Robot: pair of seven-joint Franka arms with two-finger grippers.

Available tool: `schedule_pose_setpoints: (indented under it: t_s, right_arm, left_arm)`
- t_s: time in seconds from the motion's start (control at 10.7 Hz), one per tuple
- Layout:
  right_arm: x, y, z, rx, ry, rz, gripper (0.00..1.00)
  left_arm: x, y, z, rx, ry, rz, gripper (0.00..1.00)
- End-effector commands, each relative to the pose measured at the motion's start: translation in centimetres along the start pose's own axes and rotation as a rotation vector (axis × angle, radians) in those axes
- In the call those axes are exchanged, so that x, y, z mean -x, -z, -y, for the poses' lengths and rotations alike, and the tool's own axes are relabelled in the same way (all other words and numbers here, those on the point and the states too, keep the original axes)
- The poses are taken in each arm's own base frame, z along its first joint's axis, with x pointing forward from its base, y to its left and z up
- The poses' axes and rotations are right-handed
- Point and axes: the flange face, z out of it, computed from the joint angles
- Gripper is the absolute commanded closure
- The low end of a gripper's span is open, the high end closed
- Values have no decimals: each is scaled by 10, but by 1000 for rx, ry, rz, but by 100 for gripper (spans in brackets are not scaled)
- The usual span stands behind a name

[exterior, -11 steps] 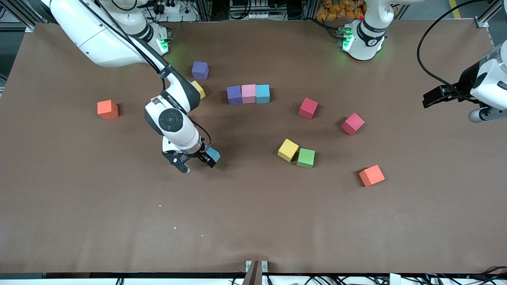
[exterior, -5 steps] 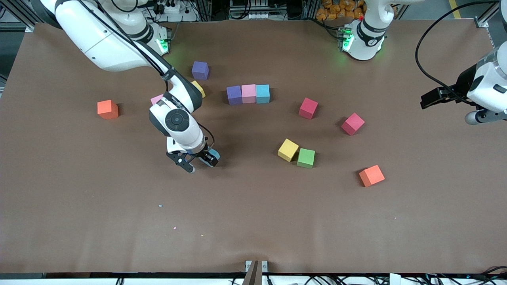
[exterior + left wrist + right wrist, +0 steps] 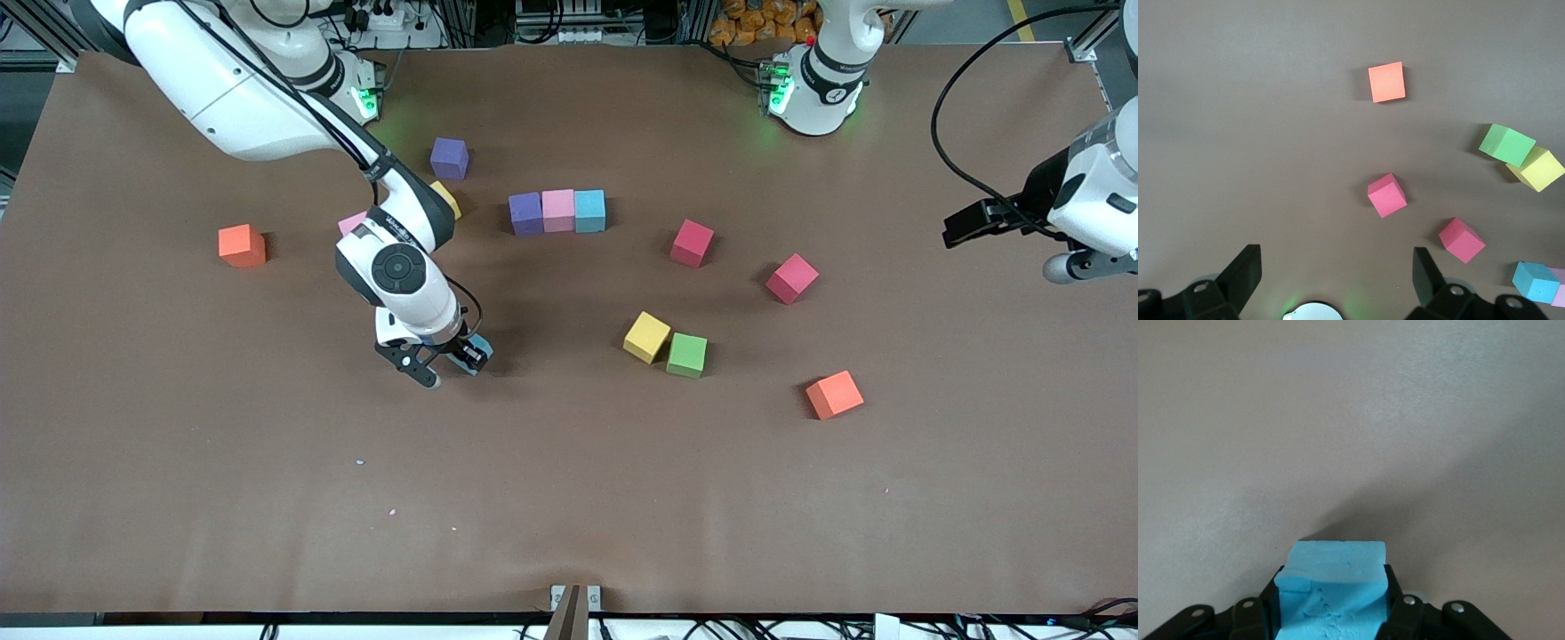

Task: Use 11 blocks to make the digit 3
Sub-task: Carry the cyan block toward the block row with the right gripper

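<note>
Clamping a blue block (image 3: 1331,597), your right gripper (image 3: 447,360) sits low at the table (image 3: 569,498), both fingers (image 3: 1398,607) pressed against the cube's sides. Its wrist tilts steeply downward, and the right arm (image 3: 267,107) reaches diagonally out from its base toward the front camera.

You have a row of three touching blocks farther from the camera: purple (image 3: 525,213), pink (image 3: 558,210), blue (image 3: 589,211). Two crimson blocks (image 3: 693,243) lie apart toward the left arm's end. A yellow block (image 3: 646,337) touches a green block (image 3: 687,355), nearer the camera than the crimson pair.

Your left gripper (image 3: 1331,280) waits high above the left arm's end of the table, jaws spread wide, nothing between them.
</note>
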Motion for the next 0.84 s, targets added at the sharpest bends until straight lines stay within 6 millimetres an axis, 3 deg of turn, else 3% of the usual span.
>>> schedule_pose_setpoints:
  t_s: [0.0,0.09,0.56,0.75]
  right_arm:
    - [27,-7,8,34,199,13,95]
    - [46,1,18,40,277,29,100]
    - [155,31,52,60,600,108,100]
    - [172,37,49,115,724,126,100]
  left_arm:
    - [2,7,-3,12,-17,-15,0]
    - [2,9,-1,8,-13,-20,0]
    - [11,27,-5,-44,-18,-72,0]
    - [15,28,-15,-45,-35,-75,0]
